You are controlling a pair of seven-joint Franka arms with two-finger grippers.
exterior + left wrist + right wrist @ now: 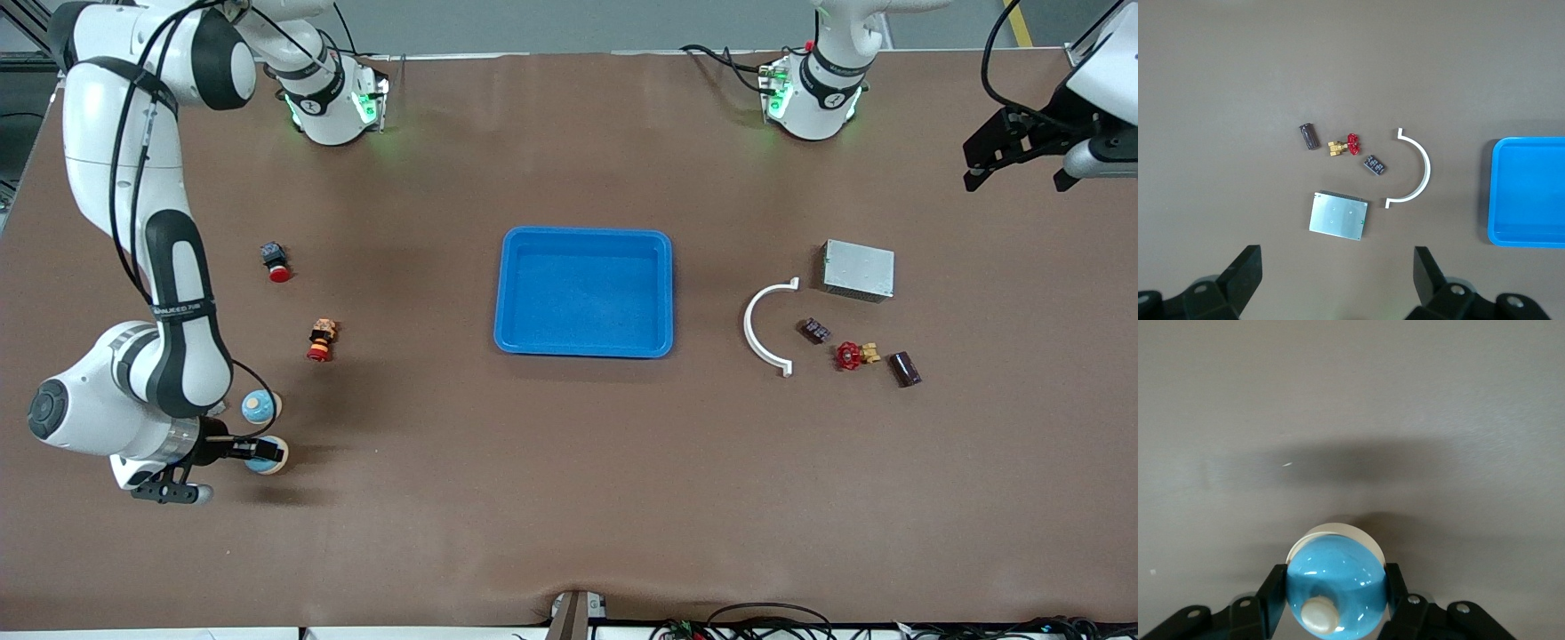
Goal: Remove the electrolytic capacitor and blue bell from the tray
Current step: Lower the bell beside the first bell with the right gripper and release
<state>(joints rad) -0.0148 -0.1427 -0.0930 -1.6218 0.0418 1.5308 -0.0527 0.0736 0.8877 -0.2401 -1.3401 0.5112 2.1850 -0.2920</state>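
My right gripper (265,453) is shut on a blue bell (267,455) with a cream base, low at the table near the right arm's end. In the right wrist view the bell (1335,587) sits between both fingers (1271,590). The capacitor (906,369), a dark brown cylinder, lies on the table toward the left arm's end; it also shows in the left wrist view (1310,136). My left gripper (1018,173) is open and empty, high over the table's edge at the left arm's end, with its fingers (1248,260) wide apart.
A blue tray (582,244) sits mid-table. Beside the capacitor lie a red valve (852,356), a small dark component (815,331), a white curved clip (756,324) and a metal box (858,269). A second blue bell (260,407), a red button (276,261) and a red-orange part (322,340) lie toward the right arm's end.
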